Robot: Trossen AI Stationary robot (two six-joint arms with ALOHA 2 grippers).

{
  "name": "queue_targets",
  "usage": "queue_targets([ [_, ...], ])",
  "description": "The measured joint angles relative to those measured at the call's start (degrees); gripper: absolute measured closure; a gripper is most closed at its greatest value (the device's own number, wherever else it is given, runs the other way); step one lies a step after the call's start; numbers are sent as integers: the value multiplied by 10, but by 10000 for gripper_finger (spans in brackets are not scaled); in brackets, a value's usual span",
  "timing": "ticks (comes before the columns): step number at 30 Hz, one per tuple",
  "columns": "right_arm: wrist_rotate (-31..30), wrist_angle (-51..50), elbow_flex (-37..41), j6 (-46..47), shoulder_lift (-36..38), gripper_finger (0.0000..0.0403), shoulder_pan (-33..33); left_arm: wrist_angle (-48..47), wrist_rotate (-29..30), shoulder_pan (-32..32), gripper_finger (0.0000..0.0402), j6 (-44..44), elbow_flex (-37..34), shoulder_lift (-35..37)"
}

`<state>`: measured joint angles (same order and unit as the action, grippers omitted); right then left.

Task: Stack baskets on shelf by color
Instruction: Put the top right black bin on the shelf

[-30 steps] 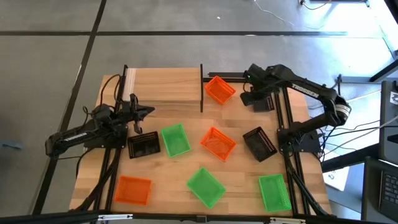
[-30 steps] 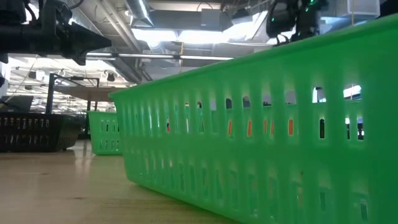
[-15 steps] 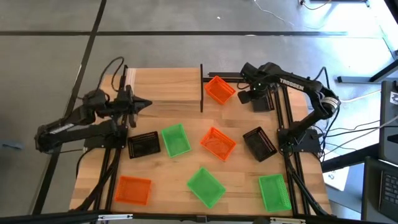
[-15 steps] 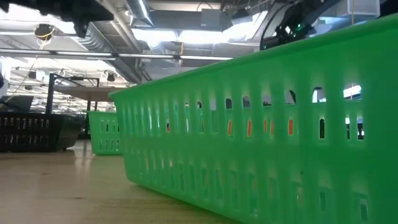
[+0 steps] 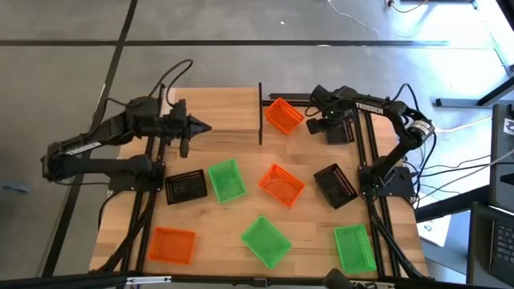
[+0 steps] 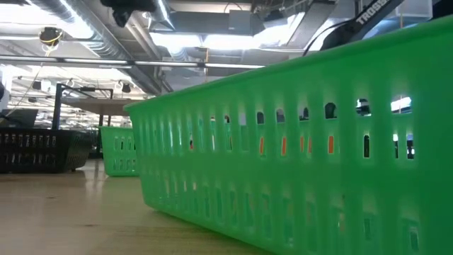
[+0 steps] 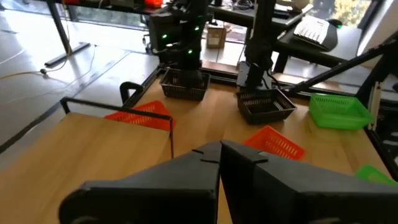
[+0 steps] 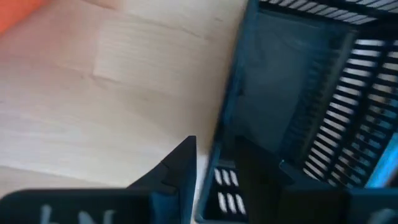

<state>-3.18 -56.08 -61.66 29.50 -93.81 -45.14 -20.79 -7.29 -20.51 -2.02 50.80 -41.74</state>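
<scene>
Over the shelf (image 5: 213,108) at the far left of the table (image 5: 313,156), the left gripper (image 5: 202,127) hovers empty, its fingers pressed together to a point. At the far right, the right gripper (image 5: 321,127) sits at the near wall of a black basket (image 5: 343,128), one finger inside the wall and one outside, still part open around that wall; the wrist view shows the lattice wall (image 8: 219,143) between the two fingers.

An orange basket (image 5: 283,115) lies just right of the shelf's black upright (image 5: 260,112), near the right gripper. Mid-table lie a second black basket (image 5: 185,187), a green basket (image 5: 226,180) just right of it, another orange basket (image 5: 281,185) and a third black basket (image 5: 336,185). Along the near edge lie a third orange basket (image 5: 172,245), a green one (image 5: 266,240) and another green one (image 5: 354,247).
</scene>
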Motion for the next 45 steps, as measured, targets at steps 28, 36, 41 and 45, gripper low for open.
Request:
queue_targets([
  [28, -2, 80, 56, -58, 27, 401, -5, -15, 64, 57, 401, 27, 43, -25],
  [36, -52, -97, -31, -43, 88, 402, 45, -15, 67, 57, 401, 25, 43, -25],
  [41, -73, -148, -123, -73, 113, 402, 104, -15, 67, 57, 401, 20, 43, -21],
  [45, -62, -147, -210, -196, 113, 403, 159, -16, 68, 57, 401, -14, 43, -15],
])
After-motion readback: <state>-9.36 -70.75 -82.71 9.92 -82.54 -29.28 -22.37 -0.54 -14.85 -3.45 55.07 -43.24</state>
